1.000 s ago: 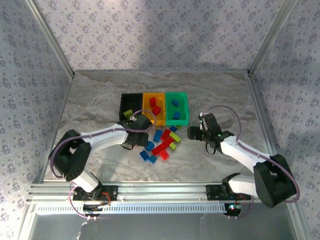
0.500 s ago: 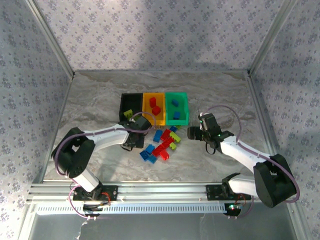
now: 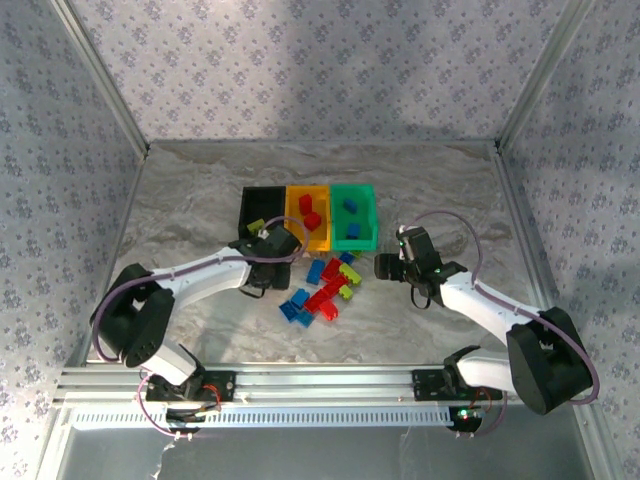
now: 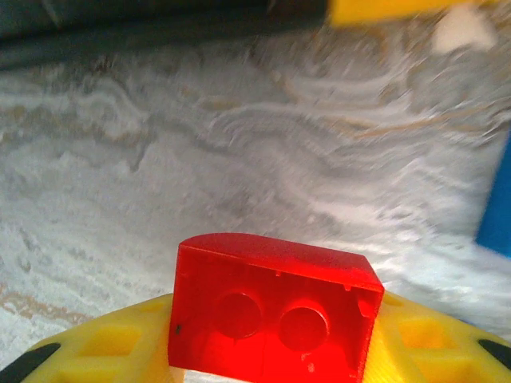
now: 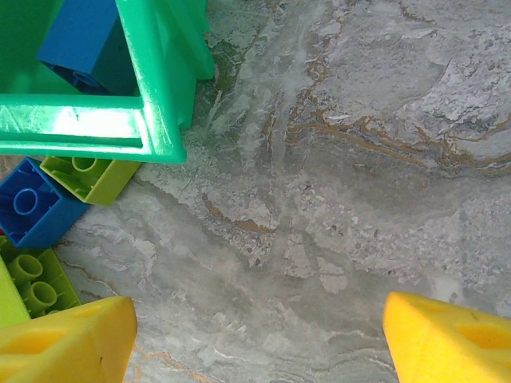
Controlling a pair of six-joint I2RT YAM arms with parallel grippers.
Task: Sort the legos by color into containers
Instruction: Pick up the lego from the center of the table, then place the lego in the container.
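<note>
Fingers (image 4: 112, 343) of my left gripper (image 4: 271, 355) are pinching a red lego (image 4: 271, 307) in the left wrist view. The brick sits exactly between the two yellow pads, one pad on each short side. Its hollow underside, with two round holes, is turned to the camera. Behind it is the marble table (image 4: 239, 159).

From the right wrist view, the fingers (image 5: 68, 339) of my right gripper (image 5: 255, 339) are spread wide, and between them is bare table. The corner of the green bin (image 5: 156, 88) is up and to the left of these fingers, apart from them. A blue lego (image 5: 80, 40) lies inside this bin. Just beside its outer wall lies a lime lego (image 5: 92, 175), and a second blue lego (image 5: 32, 211) touches that one. Another lime brick (image 5: 32, 287) lies a little further from the bin.

In the top view, my left gripper (image 3: 284, 243) is to the left of the green bin (image 3: 373, 215), in front of the place where the black bin (image 3: 262, 190) and the yellow-orange bin (image 3: 308, 188) meet. The red lego is too small to make out there. My right gripper (image 3: 383, 266) is just beside the near right corner of the green bin. The loose legos (image 3: 320, 285) lie on the table near the front of the green bin, between both grippers. Blue bricks (image 3: 351, 208) are in the green bin and red bricks (image 3: 310, 213) in the yellow-orange bin directly left of it. One lime piece (image 3: 256, 227) is in the black bin, the furthest from the green one.
</note>
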